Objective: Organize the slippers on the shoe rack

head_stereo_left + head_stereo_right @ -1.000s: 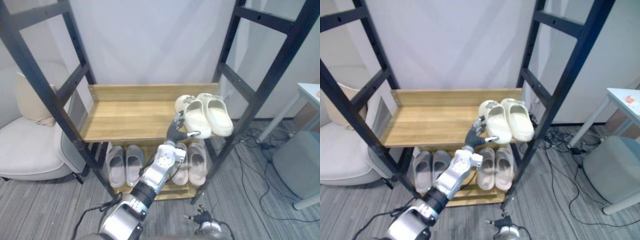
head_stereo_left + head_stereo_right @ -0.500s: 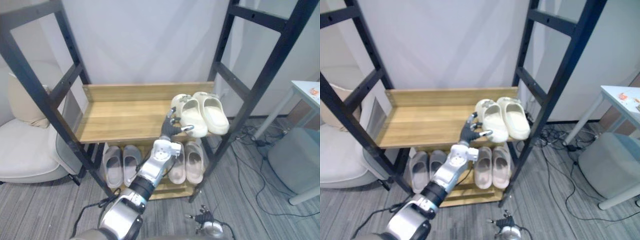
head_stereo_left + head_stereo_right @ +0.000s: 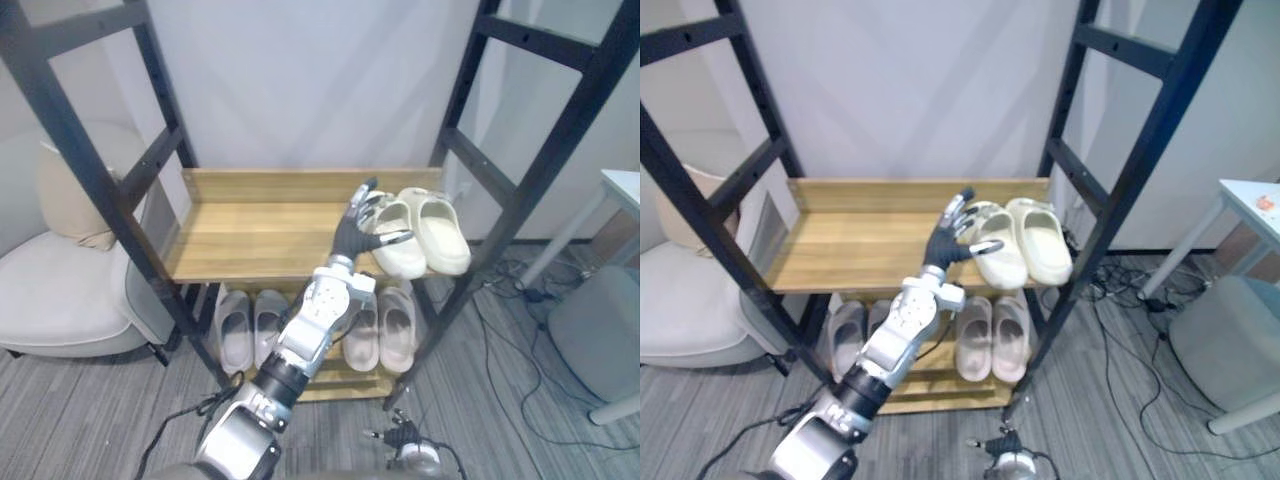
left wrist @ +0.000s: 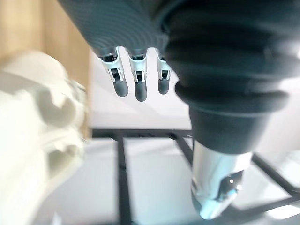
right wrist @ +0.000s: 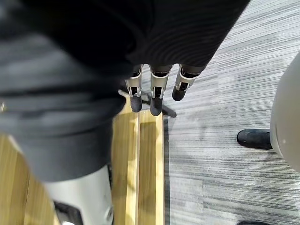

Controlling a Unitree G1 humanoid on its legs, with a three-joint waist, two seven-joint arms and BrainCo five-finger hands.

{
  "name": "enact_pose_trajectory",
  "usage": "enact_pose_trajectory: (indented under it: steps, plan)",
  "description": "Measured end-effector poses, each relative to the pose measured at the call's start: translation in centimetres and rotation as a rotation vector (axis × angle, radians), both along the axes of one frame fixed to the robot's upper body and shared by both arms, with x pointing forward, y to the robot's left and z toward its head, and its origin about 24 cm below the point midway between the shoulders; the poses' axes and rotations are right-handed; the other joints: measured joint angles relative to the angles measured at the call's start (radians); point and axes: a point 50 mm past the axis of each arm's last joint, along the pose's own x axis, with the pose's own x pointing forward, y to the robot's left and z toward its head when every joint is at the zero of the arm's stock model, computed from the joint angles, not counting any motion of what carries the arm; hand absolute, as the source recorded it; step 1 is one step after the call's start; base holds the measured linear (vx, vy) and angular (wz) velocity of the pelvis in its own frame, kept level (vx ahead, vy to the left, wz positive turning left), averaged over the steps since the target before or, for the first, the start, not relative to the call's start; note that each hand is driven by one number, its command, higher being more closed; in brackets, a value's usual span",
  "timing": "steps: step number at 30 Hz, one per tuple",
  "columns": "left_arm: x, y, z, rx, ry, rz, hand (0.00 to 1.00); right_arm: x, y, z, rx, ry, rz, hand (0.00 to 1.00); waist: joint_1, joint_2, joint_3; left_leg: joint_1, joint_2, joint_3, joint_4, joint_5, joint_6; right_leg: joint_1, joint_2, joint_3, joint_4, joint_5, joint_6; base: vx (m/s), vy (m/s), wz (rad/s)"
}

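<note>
Head eyes look down on shoe rack (image 3: 250, 235), shared; wrist cameras peer close along left hand (image 4: 139, 86), right hand (image 5: 156, 98).

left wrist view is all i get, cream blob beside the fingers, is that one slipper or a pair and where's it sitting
Observer: A pair. The cream pair sits side by side at the right end of the upper shelf, with the left hand open at its left side.
Operator: what's below it
Observer: Two more pairs on the shelf underneath: a grey pair on the left, a beige pair on the right.
Operator: and the right hand
Observer: The right hand hangs low over the floor, fingers straight, holding nothing.
</note>
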Motion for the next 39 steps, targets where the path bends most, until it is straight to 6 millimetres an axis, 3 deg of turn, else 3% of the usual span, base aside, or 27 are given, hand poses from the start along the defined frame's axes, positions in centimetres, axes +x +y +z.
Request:
enact_pose_trajectory:
  steps: [4,8,12,15,16,21,24,30,39]
  plan:
    - [-2.0,-0.1,-0.5,-0.052,0.008,-0.12,0.0,-0.2,0.3,-0.1,0.006,0.01,0.023,0.0,0.012,0.008,-0.006,-0.003,-0.008,-0.003,0.021,-0.015,0.007,-0.004,-0.011,-0.002,0.023,-0.016,0.006,0.0,0.009,0.05]
    - [-4.2,-0.3,-3.3,-0.059,0.116,-0.234,0.0,-0.3,0.6,-0.2,0.008,0.021,0.063,0.0,0.013,0.011,-0.013,-0.001,-0.017,-0.027,0.034,-0.023,0.009,0.011,-0.019,-0.025,0.033,-0.029,0.011,0.0,0.002,0.15]
    - [-6.4,0.8,-9.2,-0.013,0.345,-0.239,0.0,-0.5,1.1,-0.4,0.014,0.032,0.107,0.0,0.024,0.014,-0.017,0.007,-0.019,-0.035,0.033,-0.023,0.009,0.025,-0.02,-0.033,0.031,-0.031,0.014,-0.01,-0.005,0.08]
    - [-8.7,2.9,-16.4,0.133,0.622,-0.161,0.0,-0.6,1.2,-0.5,0.013,0.043,0.12,0.0,0.028,0.014,-0.017,0.009,-0.022,-0.049,0.033,-0.019,0.01,0.031,-0.021,-0.043,0.033,-0.031,0.013,-0.04,-0.009,0.09]
    - [-9.0,3.0,-16.9,0.147,0.64,-0.156,0.0,-0.6,1.2,-0.5,0.012,0.044,0.121,0.0,0.028,0.013,-0.016,0.01,-0.023,-0.052,0.033,-0.019,0.01,0.033,-0.021,-0.044,0.032,-0.031,0.013,-0.03,-0.006,0.13]
    - [-13.0,7.4,-24.6,0.428,0.943,-0.052,0.0,-0.9,0.6,-0.7,-0.003,0.052,0.118,0.0,0.032,0.001,-0.003,0.035,-0.032,-0.079,0.033,-0.016,0.013,0.066,-0.024,-0.059,0.028,-0.034,0.014,-0.04,-0.004,0.08]
    - [-14.5,10.5,-26.8,0.532,1.062,0.059,0.0,-0.9,0.2,-0.8,-0.015,0.048,0.11,0.0,0.032,0.0,0.005,0.034,-0.038,-0.099,0.033,-0.014,0.016,0.074,-0.03,-0.076,0.03,-0.043,0.02,-0.06,0.003,0.17]
    - [-15.5,15.8,-28.1,0.591,1.177,0.33,0.0,-0.8,-0.6,-0.9,-0.025,0.052,0.07,0.0,0.033,-0.011,0.019,0.032,-0.051,-0.108,0.03,-0.011,0.019,0.074,-0.039,-0.08,0.032,-0.05,0.024,-0.03,0.006,0.05]
    - [-15.4,17.5,-28.0,0.578,1.194,0.446,0.0,-0.2,-1.7,-0.7,-0.037,0.038,0.027,0.0,0.033,-0.002,0.06,0.033,-0.071,-0.108,0.024,-0.021,0.034,0.071,-0.06,-0.074,0.029,-0.05,0.04,0.02,0.025,0.0]
